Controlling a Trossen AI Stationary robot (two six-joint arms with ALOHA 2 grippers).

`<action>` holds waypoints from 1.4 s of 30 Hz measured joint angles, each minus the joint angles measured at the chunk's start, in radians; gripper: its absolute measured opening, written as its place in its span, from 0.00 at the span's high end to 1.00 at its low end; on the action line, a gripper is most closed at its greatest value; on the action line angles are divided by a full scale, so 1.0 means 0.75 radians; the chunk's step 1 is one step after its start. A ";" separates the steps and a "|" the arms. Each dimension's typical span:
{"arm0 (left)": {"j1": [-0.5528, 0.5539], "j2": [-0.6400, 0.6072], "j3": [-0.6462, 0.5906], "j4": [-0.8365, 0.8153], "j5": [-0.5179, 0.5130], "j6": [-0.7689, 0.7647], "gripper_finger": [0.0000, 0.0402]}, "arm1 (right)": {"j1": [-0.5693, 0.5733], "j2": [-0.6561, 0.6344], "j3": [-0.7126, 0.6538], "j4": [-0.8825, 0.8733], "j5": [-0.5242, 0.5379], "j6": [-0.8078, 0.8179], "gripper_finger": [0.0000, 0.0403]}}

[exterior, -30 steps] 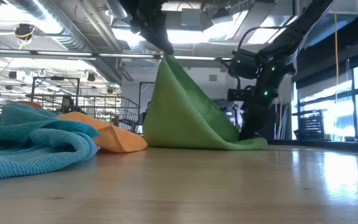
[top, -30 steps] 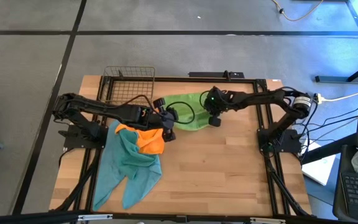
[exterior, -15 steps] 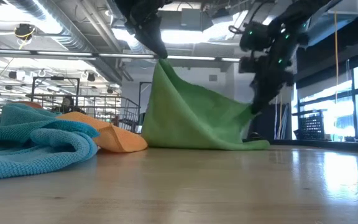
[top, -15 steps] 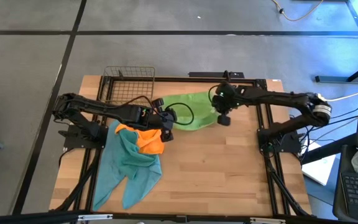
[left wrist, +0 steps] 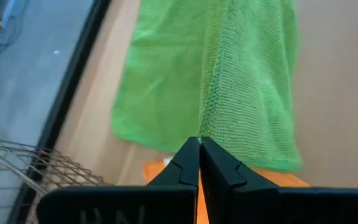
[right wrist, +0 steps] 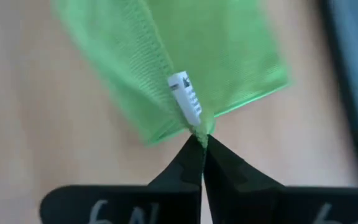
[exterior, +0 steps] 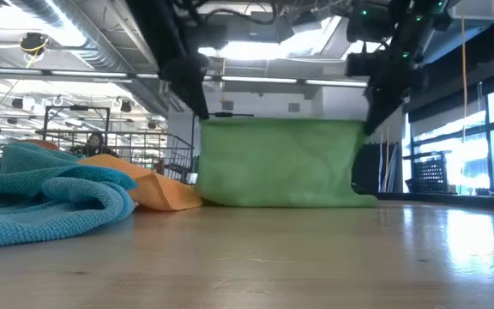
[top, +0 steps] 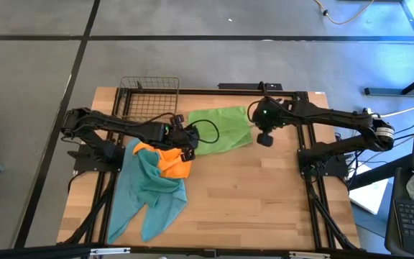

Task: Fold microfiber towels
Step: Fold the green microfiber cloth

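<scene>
The lime green towel [top: 221,129] is stretched between my two grippers as an upright sheet [exterior: 277,163], and its lower edge rests on the table. My left gripper [top: 190,147] is shut on the towel's upper left corner. My right gripper [top: 261,137] is shut on its upper right corner. The orange towel [top: 172,162] lies on the table just near of my left gripper. The teal towel lies crumpled at the near left, partly under the orange one. My left gripper pinches the green towel's upper corner [left wrist: 200,134] between its two fingertips, slanting down from the table's left; a stitched hem runs away from the tips. The cloth hangs below, drawn flat toward the other gripper. My right gripper pinches the opposite upper corner [right wrist: 197,129] between its fingertips, right beside the white label [right wrist: 185,99], slanting down from the right. The corner is lifted clear, and the sheet hangs below with its lower edge [exterior: 281,204] on the table.
A wire basket [top: 148,97] stands at the table's far left edge, behind my left arm. Bare wooden tabletop [top: 257,201] stretches across the near middle and right.
My right gripper has risen and gone toward the table's right edge, lifting the green towel's right corner off the table. My left gripper has come down. The towel, which hung as a tent from my left gripper, is now spread into a flat sheet between the two.
</scene>
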State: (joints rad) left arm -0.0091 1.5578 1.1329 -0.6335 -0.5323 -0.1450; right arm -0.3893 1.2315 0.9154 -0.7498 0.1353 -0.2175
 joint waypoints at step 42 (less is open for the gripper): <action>0.630 0.018 -0.029 0.198 0.277 0.421 0.88 | -0.334 0.376 -0.001 0.497 0.075 -0.110 0.80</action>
State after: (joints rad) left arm 0.4631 1.5715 1.1110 -0.4851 -0.3244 0.1708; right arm -0.6395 1.5131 0.9150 -0.3775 0.1917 -0.3002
